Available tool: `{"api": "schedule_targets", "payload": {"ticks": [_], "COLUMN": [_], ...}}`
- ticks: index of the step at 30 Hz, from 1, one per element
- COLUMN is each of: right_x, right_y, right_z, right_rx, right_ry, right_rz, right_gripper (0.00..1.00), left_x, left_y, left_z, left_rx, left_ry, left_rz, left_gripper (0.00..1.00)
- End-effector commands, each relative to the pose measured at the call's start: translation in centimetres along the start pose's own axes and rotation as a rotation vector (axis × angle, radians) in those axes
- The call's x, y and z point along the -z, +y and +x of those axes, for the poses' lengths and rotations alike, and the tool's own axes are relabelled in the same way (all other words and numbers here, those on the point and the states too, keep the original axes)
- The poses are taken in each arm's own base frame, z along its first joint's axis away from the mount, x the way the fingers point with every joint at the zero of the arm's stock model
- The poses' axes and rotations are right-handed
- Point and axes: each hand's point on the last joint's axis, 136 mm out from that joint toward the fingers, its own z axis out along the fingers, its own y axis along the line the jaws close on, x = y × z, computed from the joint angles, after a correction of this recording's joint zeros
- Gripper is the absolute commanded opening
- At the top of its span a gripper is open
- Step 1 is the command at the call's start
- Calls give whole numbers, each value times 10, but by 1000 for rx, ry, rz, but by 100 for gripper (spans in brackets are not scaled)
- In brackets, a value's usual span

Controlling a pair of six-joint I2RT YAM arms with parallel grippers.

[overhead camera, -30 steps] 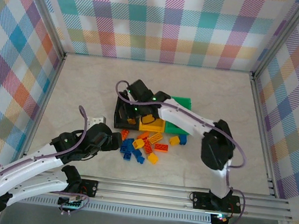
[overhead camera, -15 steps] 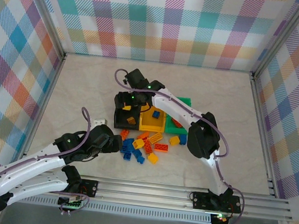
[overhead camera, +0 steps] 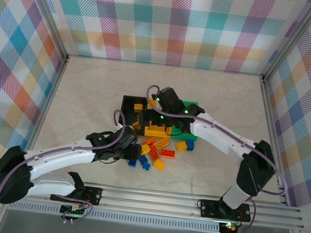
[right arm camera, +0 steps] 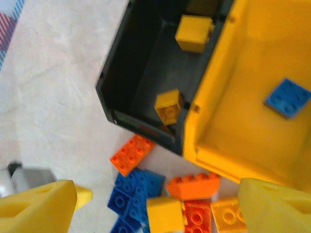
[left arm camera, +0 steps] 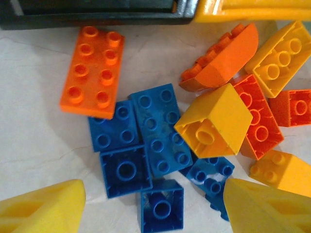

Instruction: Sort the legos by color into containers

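On the pale tabletop, just in front of the black plastic bin and the yellow plastic bin, lies the loose pile of studded plastic bricks: blue, orange, yellow. The green plastic bin adjoins the yellow bin on its right.

Left gripper hangs over the blue bricks, fingers spread wide, nothing btwn them. Orange 2x4 brick lies flat, studs up, long axis pointing at the black bin's wall. Blue 2x4 brick just beside it, studs up, approx. parallel. Yellow square brick is tipped on an edge.

Right gripper sits over the border of the black and yellow bins, fingers apart, empty. Black bin holds 2 yellow bricks; yellow bin holds 1 blue square plate.
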Motion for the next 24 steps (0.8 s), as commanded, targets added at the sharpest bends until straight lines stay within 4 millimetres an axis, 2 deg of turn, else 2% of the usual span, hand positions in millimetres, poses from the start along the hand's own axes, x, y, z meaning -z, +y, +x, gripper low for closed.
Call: {"api": "schedule_targets", "payload": {"ticks": [1,7,10,24], "right_x": [13,33,38,60], "right_y": [-16,-36,-42,-57], "right_z": [6,28,32,27], "right_rx": [-60,-94,-102,-136], "right_ry": [-48,-63,-73,-133], "right_rz": [18,46,56,67], "right_gripper": [87,88,89,91], "left_x": [-5,-27,-37,-57], "left_y": [-34,-38,-37,-34], "left_z": [-24,-31,-27,-16], "left_rx": [-83,-159,-197,-285], "left_ry": [-44,-8,26,76], "left_rz": [50,-44,-84,-174], "left_gripper": [75,73,71,68]}}
